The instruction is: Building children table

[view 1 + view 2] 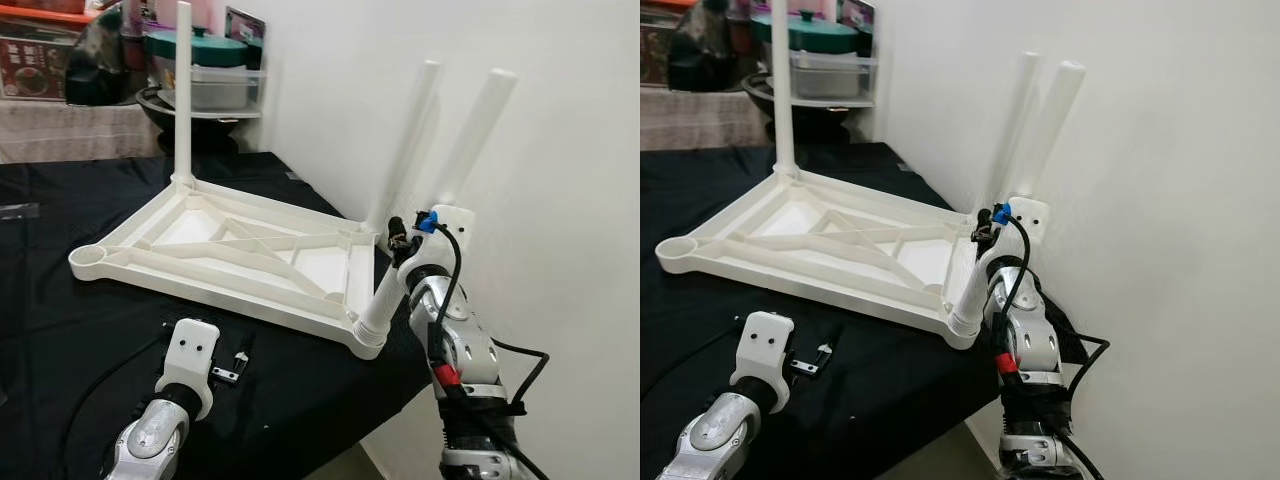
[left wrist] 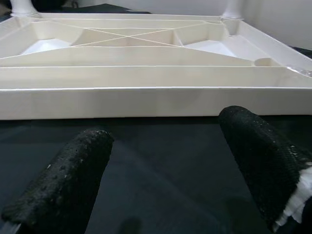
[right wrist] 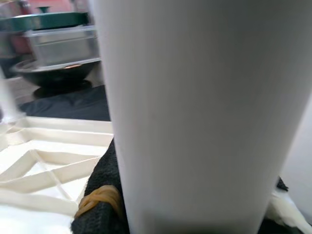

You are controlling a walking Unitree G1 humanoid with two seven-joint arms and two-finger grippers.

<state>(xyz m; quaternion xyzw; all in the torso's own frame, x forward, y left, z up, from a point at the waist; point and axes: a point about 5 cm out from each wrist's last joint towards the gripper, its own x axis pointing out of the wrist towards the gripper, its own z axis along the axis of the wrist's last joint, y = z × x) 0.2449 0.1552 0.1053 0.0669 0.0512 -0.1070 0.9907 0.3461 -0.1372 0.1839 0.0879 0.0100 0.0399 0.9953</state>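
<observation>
Right wrist view: leg [image 3: 195, 112] hides right claw [image 3: 105, 204].

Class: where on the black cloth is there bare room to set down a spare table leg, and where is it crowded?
Free: black cloth between the upturned white plastic tabletop and left gripper. Crowded: the wall-side corner, where the right gripper holds a white tube leg.

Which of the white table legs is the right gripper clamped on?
The near-corner leg, leaning toward the wall, held by the right gripper; the far-corner leg stands untouched.
</observation>
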